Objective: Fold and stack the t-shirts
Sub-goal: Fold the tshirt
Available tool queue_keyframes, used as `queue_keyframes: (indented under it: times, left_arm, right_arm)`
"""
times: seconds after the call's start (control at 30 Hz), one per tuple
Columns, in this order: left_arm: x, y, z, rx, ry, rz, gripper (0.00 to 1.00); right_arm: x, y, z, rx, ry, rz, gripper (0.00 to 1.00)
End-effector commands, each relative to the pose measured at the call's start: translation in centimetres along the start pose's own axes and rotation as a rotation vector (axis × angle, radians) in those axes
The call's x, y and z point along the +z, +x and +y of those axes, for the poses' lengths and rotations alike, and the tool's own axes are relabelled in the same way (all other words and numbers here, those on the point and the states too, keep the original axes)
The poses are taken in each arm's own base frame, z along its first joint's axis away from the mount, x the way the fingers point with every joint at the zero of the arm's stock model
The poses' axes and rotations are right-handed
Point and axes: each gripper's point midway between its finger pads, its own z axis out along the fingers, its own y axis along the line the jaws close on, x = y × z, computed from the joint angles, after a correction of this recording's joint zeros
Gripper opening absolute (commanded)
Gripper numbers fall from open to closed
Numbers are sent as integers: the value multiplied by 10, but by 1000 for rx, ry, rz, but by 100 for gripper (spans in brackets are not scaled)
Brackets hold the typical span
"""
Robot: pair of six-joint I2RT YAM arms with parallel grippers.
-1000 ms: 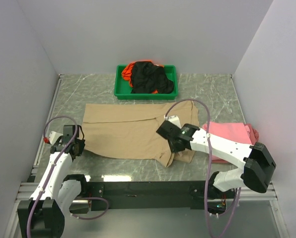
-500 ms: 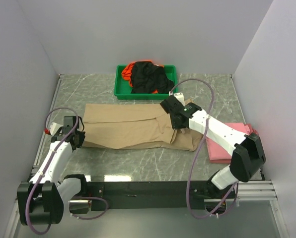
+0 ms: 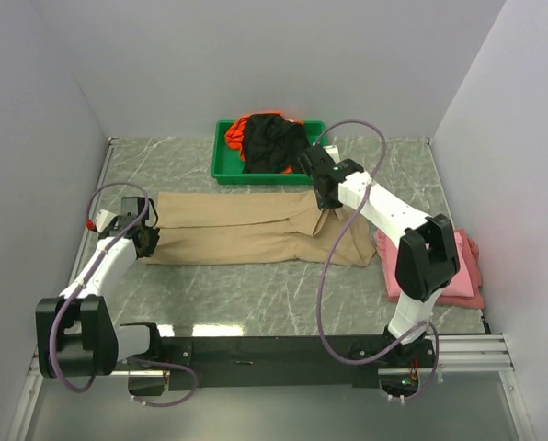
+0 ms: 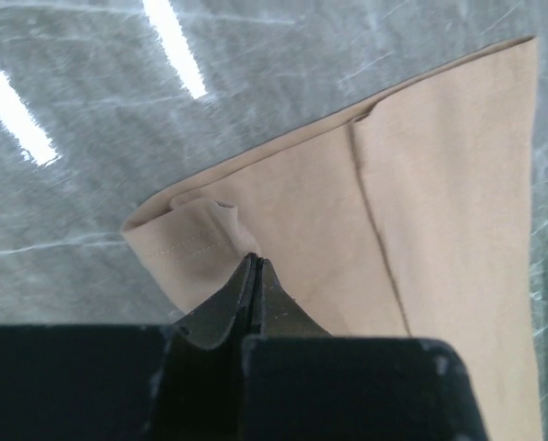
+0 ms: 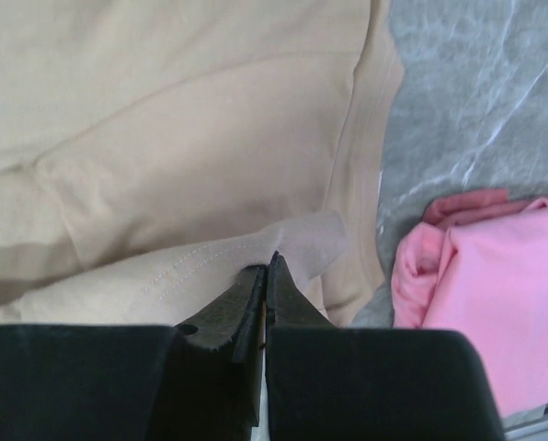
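Left end effector (image 4: 254, 264): jaws pressed together, pinching a bunched, stitched hem corner of the tan t-shirt (image 3: 237, 230). The cloth puckers into a small roll right at the tips. This corner is the shirt's left end, near the left side of the tabletop (image 3: 256, 294).

Right end effector (image 5: 269, 264): jaws closed tight on a fold of the same tan cloth, a stitched hem line running just beside the tips. In the top view this grip sits at the shirt's far right corner, just in front of the near right corner of the green tray (image 3: 221, 167).

Tan t-shirt: lies as a long, narrow band across the middle of the tabletop, doubled over lengthwise and held at both ends. Its right end spreads down into a loose flap.

Pink t-shirt (image 3: 464, 266): folded, at the right side of the tabletop, just beside the tan flap. The right arm crosses above it in the top view.

Tray: at the far edge, holding a crumpled black t-shirt (image 3: 274, 142) heaped over an orange t-shirt (image 3: 234, 136).
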Motion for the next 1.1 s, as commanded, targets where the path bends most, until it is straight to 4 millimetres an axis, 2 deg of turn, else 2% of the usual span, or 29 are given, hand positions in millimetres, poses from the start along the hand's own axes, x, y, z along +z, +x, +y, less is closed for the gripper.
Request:
queue_keyframes:
  times: [0.0,0.27,0.33,0.37,0.4,0.43,0.47,0.5,0.53,0.6,0.63,0.67,0.7,0.73,0.77,0.8,0.83,0.87,0.9,0.93,0.97,1.0,1.03,1.07]
  left_arm:
    - [-2,-21,-26,-17,55,-58,1]
    - [16,-20,-27,8,-6,-33,2]
    - [22,-17,-29,14,-18,-15,24]
    - [23,-19,-32,9,-11,-19,36]
    - [24,-19,-35,12,-3,-18,59]
    - [25,-19,-37,15,0,-14,68]
    - [25,-20,-38,19,3,-18,73]
    - [24,-23,-41,17,7,-24,84]
    - [22,-26,-43,16,11,-29,89]
    - [16,-32,-46,23,19,-45,95]
    - [14,-34,-46,34,16,-47,96]
    - [9,-37,-47,35,29,-57,98]
    - [6,-38,-45,41,28,-58,99]
    - [0,-40,-45,46,43,-66,99]
    - [-2,-40,-44,50,49,-66,99]
    - [-3,-35,-39,65,51,-54,99]
    - [-10,-36,-37,64,69,-57,99]
    - [-10,-31,-31,70,66,-47,99]
    - [-13,-28,-28,78,77,-34,99]
    - [-20,-30,-28,67,103,-43,99]
    - [-19,-23,-18,69,95,-31,99]
    - [-21,-22,-16,67,104,-29,99]
    - [-27,-22,-15,53,131,-32,99]
    - [-26,-17,-8,54,127,-27,99]
  right_arm:
    - [3,-23,-3,-3,7,-28,0]
    - [32,-39,2,-25,25,14,0]
    - [36,-45,6,-28,13,15,0]
    - [45,-43,9,-37,20,32,2]
    - [46,-49,10,-33,21,25,6]
    - [50,-51,12,-43,22,24,18]
    - [60,-50,16,-58,27,33,25]
    - [63,-59,16,-47,31,14,32]
    - [66,-60,15,-44,41,23,39]
    - [70,-60,11,-34,74,32,43]
    - [70,-59,11,-21,75,30,45]
    - [60,-63,8,-1,66,6,47]
    - [62,-54,8,8,58,5,50]
    - [58,-52,12,32,17,1,56]
    - [41,-56,10,69,-26,-36,62]
    - [44,-41,15,88,-54,-30,65]
    - [39,-33,25,99,-132,-20,67]
    - [23,-33,23,126,-173,-51,72]
    - [29,-13,26,148,-190,-24,73]
    - [27,-5,32,163,-230,-19,73]
    - [14,-3,42,184,-324,-28,74]
    - [17,12,55,193,-395,-10,75]
    - [12,17,65,197,-467,-6,75]
    - [-1,20,79,200,-574,-2,76]
